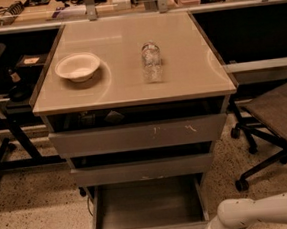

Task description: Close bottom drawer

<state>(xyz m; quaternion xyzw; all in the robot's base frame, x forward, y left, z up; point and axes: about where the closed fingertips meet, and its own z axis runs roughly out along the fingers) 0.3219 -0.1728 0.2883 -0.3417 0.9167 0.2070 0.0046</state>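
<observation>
The bottom drawer [146,206] of the grey cabinet is pulled far out toward me; its shallow inside is bare and its front edge lies along the bottom of the view. Above it are the middle drawer front [141,169] and the bigger top drawer front [138,136] with white scratches, both slightly out. My white arm [252,211] enters at the lower right, just right of the open drawer's front corner. The gripper itself is below the frame and not in view.
On the beige cabinet top [191,82] stand a white bowl [77,67] at the left and a clear plastic bottle [152,61] in the middle. An office chair [272,125] stands to the right. Dark desk frames [9,128] stand to the left.
</observation>
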